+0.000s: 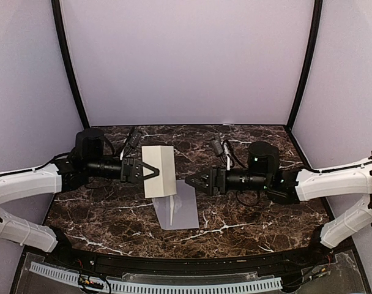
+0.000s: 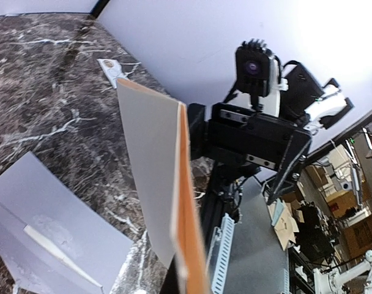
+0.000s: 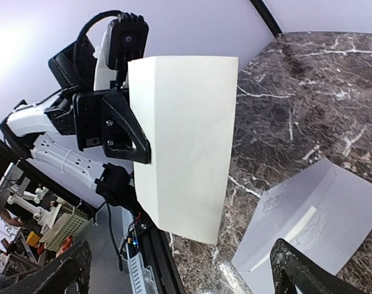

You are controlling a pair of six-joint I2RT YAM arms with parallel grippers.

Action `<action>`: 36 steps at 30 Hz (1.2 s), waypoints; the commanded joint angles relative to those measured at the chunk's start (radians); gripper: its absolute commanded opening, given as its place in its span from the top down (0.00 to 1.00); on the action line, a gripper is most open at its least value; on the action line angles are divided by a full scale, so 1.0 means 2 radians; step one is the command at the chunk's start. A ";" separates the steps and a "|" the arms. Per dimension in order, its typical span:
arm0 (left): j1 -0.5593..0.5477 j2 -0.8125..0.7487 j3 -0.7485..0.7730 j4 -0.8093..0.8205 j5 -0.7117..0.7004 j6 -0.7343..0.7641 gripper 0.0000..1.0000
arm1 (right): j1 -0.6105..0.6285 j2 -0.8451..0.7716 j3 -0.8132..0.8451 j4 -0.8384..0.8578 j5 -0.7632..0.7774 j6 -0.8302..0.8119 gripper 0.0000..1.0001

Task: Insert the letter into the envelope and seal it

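Observation:
My left gripper [image 1: 150, 171] is shut on the left edge of the letter [image 1: 159, 171], a folded white sheet held above the table. In the left wrist view the letter [image 2: 152, 165] shows nearly edge-on, with an orange-lit edge. The grey-lavender envelope [image 1: 177, 211] lies flat on the marble below and slightly right of the letter, its flap open. My right gripper [image 1: 194, 182] stands open just right of the letter, touching nothing. From the right wrist the letter [image 3: 186, 141] fills the centre, the envelope [image 3: 314, 214] lies lower right, and my dark fingertips [image 3: 299, 269] frame the bottom corners.
A small white sticker sheet [image 2: 112, 68] lies on the marble table [image 1: 259, 214] at the back, slightly right of centre. Grey walls close in the back and sides. A perforated cable rail [image 1: 174, 285] runs along the near edge.

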 commanded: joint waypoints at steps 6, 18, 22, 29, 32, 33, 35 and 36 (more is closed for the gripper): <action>-0.043 -0.035 0.050 0.087 0.072 -0.032 1.00 | 0.018 0.035 0.021 0.126 -0.090 0.002 0.02; -0.054 -0.043 0.049 0.046 -0.004 -0.005 1.00 | 0.044 0.054 0.043 0.188 -0.125 0.023 0.65; -0.054 -0.044 0.043 0.055 -0.014 -0.012 1.00 | 0.045 0.059 0.046 0.184 -0.119 0.025 0.90; -0.054 -0.037 0.022 0.116 0.007 -0.055 0.65 | 0.045 0.061 0.049 0.180 -0.106 0.025 1.00; -0.055 -0.032 0.020 0.134 0.017 -0.067 0.61 | 0.045 0.062 0.051 0.176 -0.104 0.023 1.00; -0.055 -0.031 0.020 0.137 0.018 -0.068 0.61 | 0.046 0.063 0.051 0.176 -0.103 0.023 1.00; -0.056 -0.030 0.020 0.143 0.019 -0.071 0.62 | 0.046 0.063 0.051 0.175 -0.102 0.023 1.00; -0.056 -0.028 0.019 0.152 0.023 -0.075 0.64 | 0.045 0.064 0.052 0.174 -0.102 0.023 1.00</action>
